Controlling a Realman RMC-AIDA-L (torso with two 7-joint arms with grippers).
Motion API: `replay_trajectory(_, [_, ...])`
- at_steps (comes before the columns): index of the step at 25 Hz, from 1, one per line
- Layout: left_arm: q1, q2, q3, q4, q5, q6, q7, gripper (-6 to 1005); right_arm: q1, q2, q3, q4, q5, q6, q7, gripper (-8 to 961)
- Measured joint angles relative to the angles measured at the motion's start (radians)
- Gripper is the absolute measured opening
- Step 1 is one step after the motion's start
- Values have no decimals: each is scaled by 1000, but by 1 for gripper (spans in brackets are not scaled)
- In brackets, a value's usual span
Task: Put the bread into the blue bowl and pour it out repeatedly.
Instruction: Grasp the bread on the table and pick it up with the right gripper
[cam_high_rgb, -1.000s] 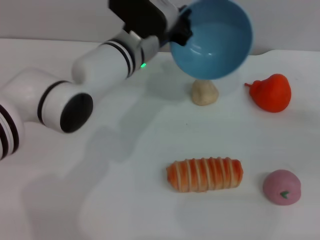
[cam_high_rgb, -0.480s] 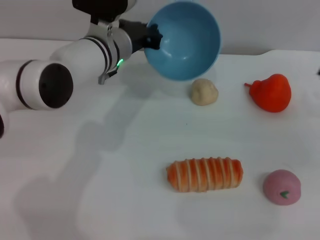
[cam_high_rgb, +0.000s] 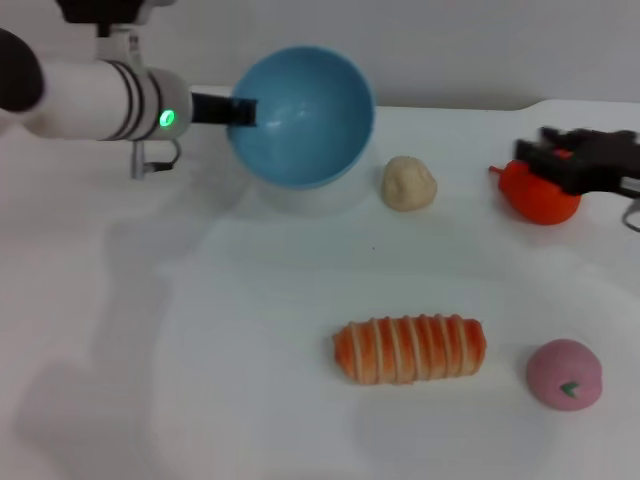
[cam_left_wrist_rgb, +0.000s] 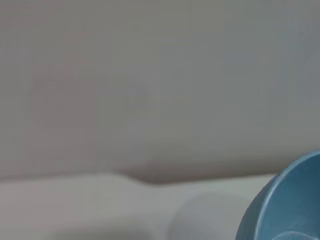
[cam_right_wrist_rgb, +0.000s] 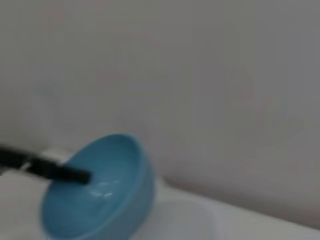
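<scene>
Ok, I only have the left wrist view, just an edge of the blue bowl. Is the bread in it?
Observer: No. The blue bowl is empty and tipped, its opening facing the robot. The left gripper clamps its rim.
Operator: Where is it, then?
Observer: The bread lies on the table, nearer the robot than the bowl and off to the bowl's right, with nothing touching it.
Operator: And the other arm?
Observer: The right gripper is at the far right, over the red toy fruit, well away from the bread.
</scene>
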Motion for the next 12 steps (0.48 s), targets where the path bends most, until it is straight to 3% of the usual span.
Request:
replay_trajectory(5, [-16,-8,-117,-3,135,-154,-16,0,71,-2,-51,155,-218,174,165,411])
replay_trajectory(12, [-17,-10,-119,-7,186,-226,-58,-1,209,-4,-72,201,-401,441,338,411])
